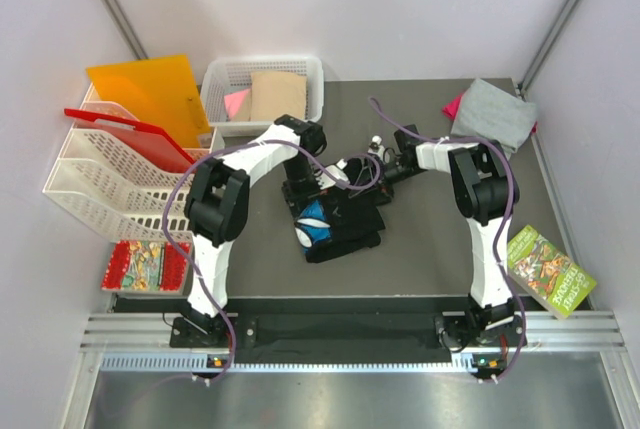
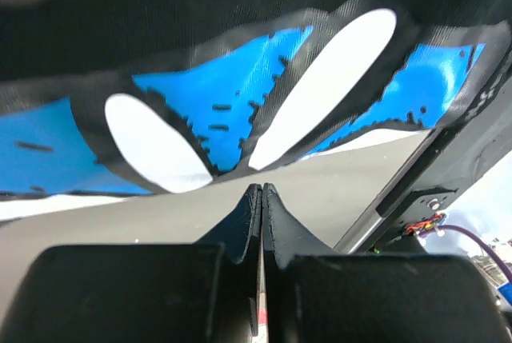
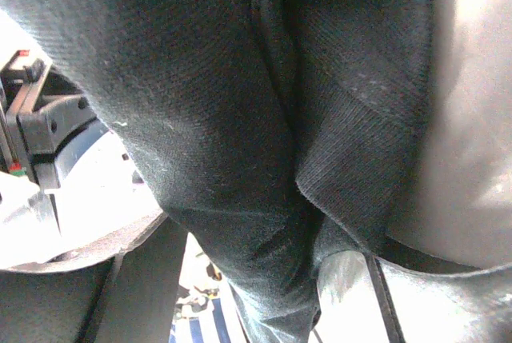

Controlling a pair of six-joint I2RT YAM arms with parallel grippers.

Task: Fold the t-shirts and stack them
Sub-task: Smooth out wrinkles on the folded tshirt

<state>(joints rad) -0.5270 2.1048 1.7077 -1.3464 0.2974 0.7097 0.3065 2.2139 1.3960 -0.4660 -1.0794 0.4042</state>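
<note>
Bunched black t-shirt (image 1: 335,224), fine-ribbed weave, blue-and-white print; left gripper (image 2: 262,189) pressed together; right gripper (image 1: 375,161) buried in cloth, partly open. Lattice basket (image 1: 215,84) holds tan shirt (image 1: 277,96), pink shirt (image 1: 236,102).

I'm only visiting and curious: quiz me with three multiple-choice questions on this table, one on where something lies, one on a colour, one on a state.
1. Where does the grey shirt lie? A far right corner; B near left corner; C centre.
2. The print on the black shirt is mainly: A red; B blue; C green.
3. The left gripper is: A wide open; B shut; C out of view.
Answers: 1A, it sits folded at the far right corner; 2B, blue shows in the left wrist view; 3B, its fingers meet.
</note>
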